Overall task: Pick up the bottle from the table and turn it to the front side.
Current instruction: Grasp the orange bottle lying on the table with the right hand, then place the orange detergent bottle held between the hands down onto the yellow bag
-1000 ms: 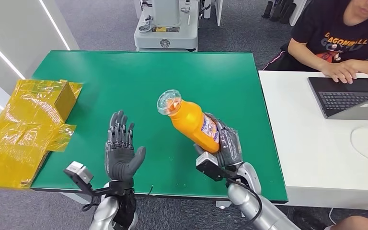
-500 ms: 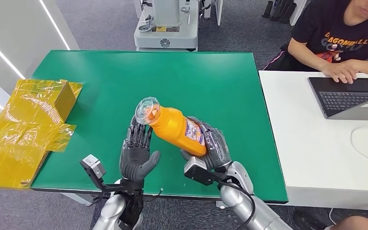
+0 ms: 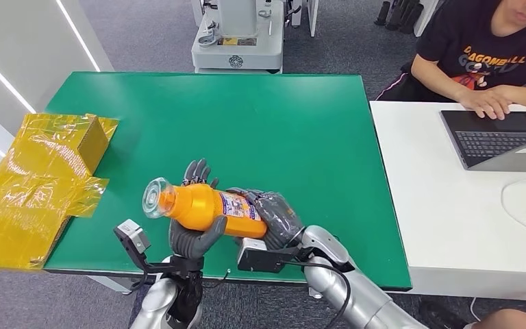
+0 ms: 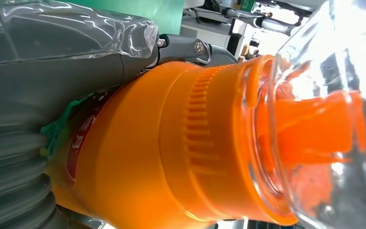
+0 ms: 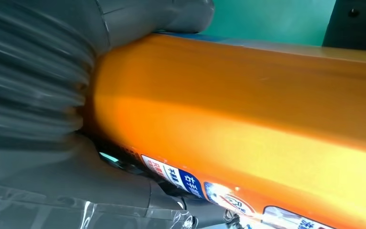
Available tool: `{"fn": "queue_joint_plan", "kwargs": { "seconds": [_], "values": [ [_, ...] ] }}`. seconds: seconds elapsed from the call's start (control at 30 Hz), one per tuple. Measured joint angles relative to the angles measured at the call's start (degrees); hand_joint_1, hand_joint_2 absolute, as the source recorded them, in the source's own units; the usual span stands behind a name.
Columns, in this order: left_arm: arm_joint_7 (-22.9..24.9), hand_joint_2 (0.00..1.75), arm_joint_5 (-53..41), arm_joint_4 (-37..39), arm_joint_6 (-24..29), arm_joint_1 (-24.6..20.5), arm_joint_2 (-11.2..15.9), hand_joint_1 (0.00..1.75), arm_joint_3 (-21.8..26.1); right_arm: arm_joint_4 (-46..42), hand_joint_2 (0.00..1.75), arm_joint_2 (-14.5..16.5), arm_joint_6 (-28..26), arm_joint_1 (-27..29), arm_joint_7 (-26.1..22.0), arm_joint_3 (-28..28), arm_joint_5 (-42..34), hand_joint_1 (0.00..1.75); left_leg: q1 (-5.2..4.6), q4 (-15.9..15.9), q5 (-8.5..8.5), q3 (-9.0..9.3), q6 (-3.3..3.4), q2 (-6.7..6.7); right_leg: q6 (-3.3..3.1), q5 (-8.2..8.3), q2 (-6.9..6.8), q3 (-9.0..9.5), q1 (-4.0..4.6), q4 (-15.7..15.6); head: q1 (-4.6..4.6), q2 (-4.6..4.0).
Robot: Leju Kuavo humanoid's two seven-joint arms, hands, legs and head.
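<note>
An orange bottle (image 3: 205,209) with a clear cap over its orange top lies almost level above the near edge of the green table (image 3: 246,116), cap end pointing left. My right hand (image 3: 277,218) grips its base end, label side up. My left hand (image 3: 190,236) stands behind and under the bottle's neck half, fingers upright and the palm against the bottle. In the left wrist view the bottle (image 4: 171,143) lies right against that hand (image 4: 24,109). In the right wrist view the orange body (image 5: 248,109) runs out from my right hand (image 5: 33,90).
Crumpled yellow foil packaging (image 3: 41,178) lies at the table's left edge. A white desk (image 3: 452,205) joins on the right, with a laptop (image 3: 500,140) and a seated person (image 3: 486,48) typing. A grey machine base (image 3: 240,34) stands beyond the far edge.
My right hand has swung the bottle leftward and tipped it down from slanted upright to nearly level. The bottle now lies across my left palm, which was apart from it a second ago.
</note>
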Motion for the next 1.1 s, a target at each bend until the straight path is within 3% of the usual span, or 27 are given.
{"fn": "queue_joint_plan", "kwargs": {
  "seconds": [0.37, 0.5, 1.1],
  "values": [
    [0.0, 1.75, 0.5, 0.0, 0.3, 0.0, 0.0, 0.0, 0.6, 2.8, 1.75, 0.7, 2.4, -3.2, -1.5, 1.6, -0.5, 1.75, 0.0, 0.0, 0.0, 0.0, 0.0, 0.0, 0.0, 0.0, 0.0, -0.01, 0.0, 0.0, -0.01, 0.0],
    [-0.2, 1.75, 0.3, 0.0, 0.8, 0.1, 0.0, 1.75, 0.8, 3.6, 1.75, 0.9, 2.5, -3.8, -2.3, 2.0, -0.8, 1.75, 0.0, 0.0, 0.0, -0.01, 0.0, 0.0, 0.0, 0.0, 0.0, -0.02, 0.0, 0.0, 0.01, 0.0],
    [-2.1, 1.75, -0.9, -0.8, 3.1, 2.0, -0.1, 1.75, 1.9, 6.4, 1.75, 1.9, 3.7, -5.3, -3.7, 4.1, -2.4, 1.71, 0.0, 0.0, 0.0, -0.01, 0.0, 0.0, 0.0, 0.0, 0.0, -0.02, 0.0, 0.0, 0.0, 0.0]
  ]
}}
